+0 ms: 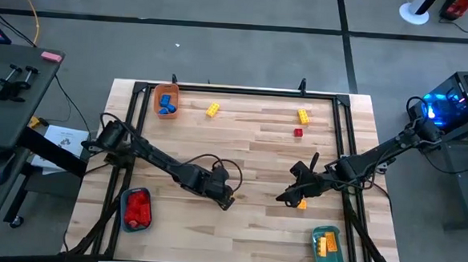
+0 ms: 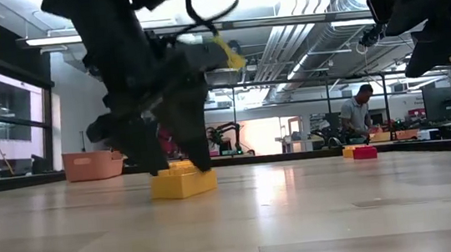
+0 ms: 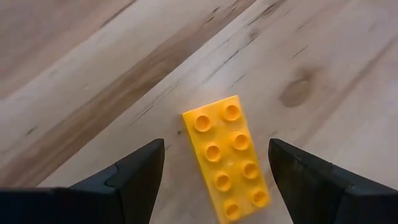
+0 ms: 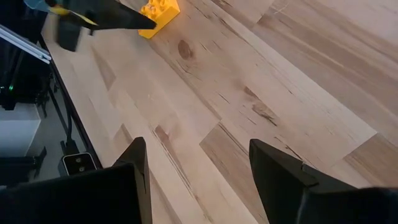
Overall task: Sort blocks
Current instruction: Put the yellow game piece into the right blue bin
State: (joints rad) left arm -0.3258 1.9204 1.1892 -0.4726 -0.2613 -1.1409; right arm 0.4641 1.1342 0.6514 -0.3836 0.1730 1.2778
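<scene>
A yellow two-by-four block (image 3: 227, 158) lies flat on the wooden table, studs up, toward the near middle. My left gripper (image 3: 214, 155) is open and points steeply down over it, one finger on each long side, with a gap showing on both sides. In the low view the fingers (image 2: 148, 151) stand low around the block (image 2: 183, 181). My right gripper (image 1: 293, 195) hangs open above the table to the right, with nothing between its fingers (image 4: 198, 152). In the right wrist view the same block (image 4: 158, 9) shows farther off.
An orange tray (image 1: 157, 103) with blue blocks stands at the far left. Two yellow blocks (image 1: 212, 109) (image 1: 302, 115) and a red block (image 1: 298, 133) lie toward the far edge. A teal tray (image 1: 125, 209) with red blocks stands near left, and another teal tray (image 1: 318, 232) with yellow blocks near right.
</scene>
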